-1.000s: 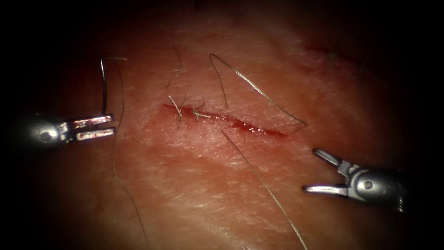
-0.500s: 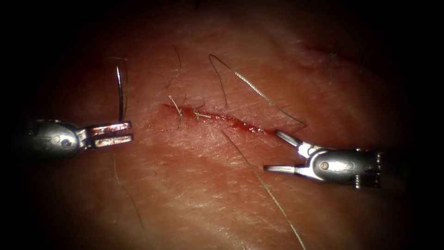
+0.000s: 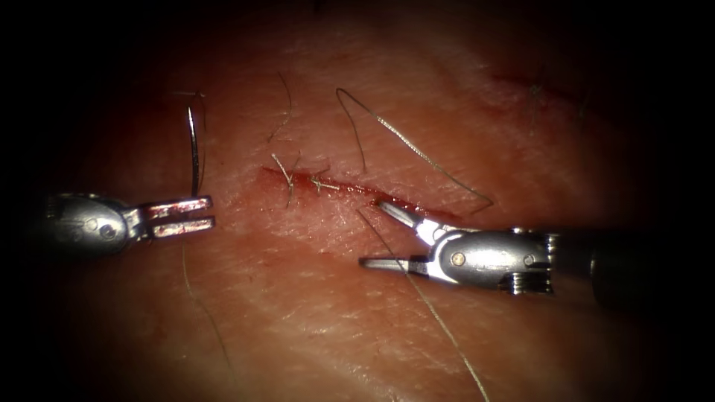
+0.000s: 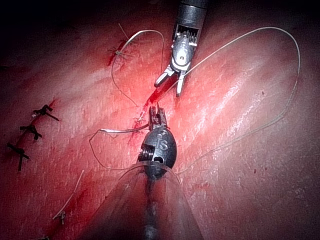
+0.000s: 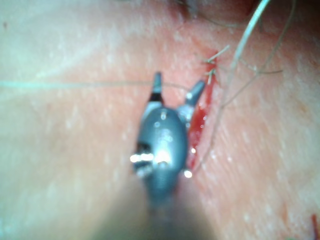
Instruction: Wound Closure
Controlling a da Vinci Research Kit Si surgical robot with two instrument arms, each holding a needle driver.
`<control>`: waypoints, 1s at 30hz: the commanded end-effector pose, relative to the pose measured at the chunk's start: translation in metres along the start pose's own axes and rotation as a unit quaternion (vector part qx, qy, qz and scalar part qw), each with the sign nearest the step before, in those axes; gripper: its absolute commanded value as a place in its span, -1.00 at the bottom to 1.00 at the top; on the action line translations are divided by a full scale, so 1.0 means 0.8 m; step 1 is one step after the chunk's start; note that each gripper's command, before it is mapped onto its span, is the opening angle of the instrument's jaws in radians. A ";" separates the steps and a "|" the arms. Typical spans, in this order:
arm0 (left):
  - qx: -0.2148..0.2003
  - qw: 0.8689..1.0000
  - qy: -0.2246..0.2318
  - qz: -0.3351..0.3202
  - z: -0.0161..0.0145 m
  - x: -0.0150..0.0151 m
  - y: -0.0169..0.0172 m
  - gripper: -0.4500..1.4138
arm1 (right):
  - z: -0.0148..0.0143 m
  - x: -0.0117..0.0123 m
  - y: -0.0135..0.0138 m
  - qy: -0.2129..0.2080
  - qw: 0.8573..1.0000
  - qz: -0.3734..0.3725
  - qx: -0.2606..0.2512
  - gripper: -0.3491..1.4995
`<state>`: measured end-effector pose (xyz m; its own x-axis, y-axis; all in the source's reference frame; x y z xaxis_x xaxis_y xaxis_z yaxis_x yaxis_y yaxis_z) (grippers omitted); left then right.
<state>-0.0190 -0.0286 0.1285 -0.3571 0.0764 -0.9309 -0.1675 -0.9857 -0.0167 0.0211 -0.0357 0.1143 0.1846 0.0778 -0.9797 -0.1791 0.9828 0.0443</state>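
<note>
1. Dark surroundings frame a lit patch of pork-belly tissue (image 3: 313,298), its cut (image 3: 357,192) running from upper left to lower right and wet with red fluid (image 3: 398,202); two stitches with short cut ends (image 3: 287,179) sit at the cut's left end.

2. At far left, well apart from the cut, the left tool (image 3: 182,214) clamps the curved needle (image 3: 194,149) near one end; the needle stands up from the narrow jaws, clear of the tissue.

3. Entering from the right, the right tool (image 3: 372,232) holds nothing. Its jaws are spread wide, the upper tip at the cut's lower lip and the lower tip over the tissue below, straddling the thread (image 3: 432,305) that runs from the cut toward the lower right.

4. A second run of thread arches above the cut and comes back down near its right end.

5. Risks, as judged here: the wide jaws could catch or nick the thread lying between them, since this tool can cut. An open tip pressed on the wet edge might tear the lip of the cut.

6. Slack loops could snag either tool, and a slipping needle might turn in its grip.
</note>
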 end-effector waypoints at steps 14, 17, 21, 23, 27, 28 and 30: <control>-0.001 1.000 0.001 0.000 0.0011 -0.0005 0.0008 -1.00 | 0.0035 -0.0015 0.0007 -0.005 1.000 -0.006 -0.003 0.29; -0.002 1.000 0.001 0.000 0.0011 -0.0005 0.0008 -1.00 | 0.0041 -0.0017 0.0010 -0.006 1.000 -0.006 -0.003 0.31; -0.002 1.000 0.002 0.000 0.0010 -0.0005 0.0008 -1.00 | 0.0045 -0.0017 0.0008 -0.016 1.000 -0.007 0.008 -0.49; -0.002 1.000 0.002 0.000 0.0010 -0.0005 0.0009 -1.00 | 0.0042 -0.0016 0.0005 -0.023 1.000 -0.007 0.011 -0.89; -0.002 1.000 0.001 -0.002 0.0010 -0.0005 0.0010 -1.00 | 0.0021 -0.0012 -0.0005 -0.030 0.999 -0.009 0.011 -1.00; -0.003 1.000 0.002 -0.002 0.0010 -0.0005 0.0011 -1.00 | 0.0011 -0.0008 -0.0011 -0.029 0.999 -0.010 0.014 -1.00; -0.003 1.000 0.002 -0.002 0.0011 -0.0005 0.0011 -1.00 | 0.0003 -0.0005 -0.0017 -0.029 0.999 -0.008 0.017 -1.00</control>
<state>-0.0192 -0.0290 0.1285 -0.3530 0.0781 -0.9324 -0.1656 -0.9860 -0.0199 0.0210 -0.0365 0.1142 0.2452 0.0671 -0.9671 -0.1456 0.9888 0.0317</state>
